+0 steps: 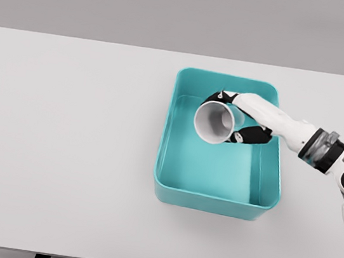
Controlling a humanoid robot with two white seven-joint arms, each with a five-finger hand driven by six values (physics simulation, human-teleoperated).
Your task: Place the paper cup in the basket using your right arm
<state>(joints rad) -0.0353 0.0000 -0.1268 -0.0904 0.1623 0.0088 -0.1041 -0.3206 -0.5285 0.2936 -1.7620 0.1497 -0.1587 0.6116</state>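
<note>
Head view: the cup [214,122] was gripped sideways by the right hand [240,121] above the basket [169,191] on the desk [60,152].

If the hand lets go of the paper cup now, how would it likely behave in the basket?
The paper cup lies tilted on its side in the right hand, mouth toward the camera, so it would probably land sideways and roll. It looks thin-walled and light, so it may bounce slightly. The teal basket has raised walls that should contain it.
</note>
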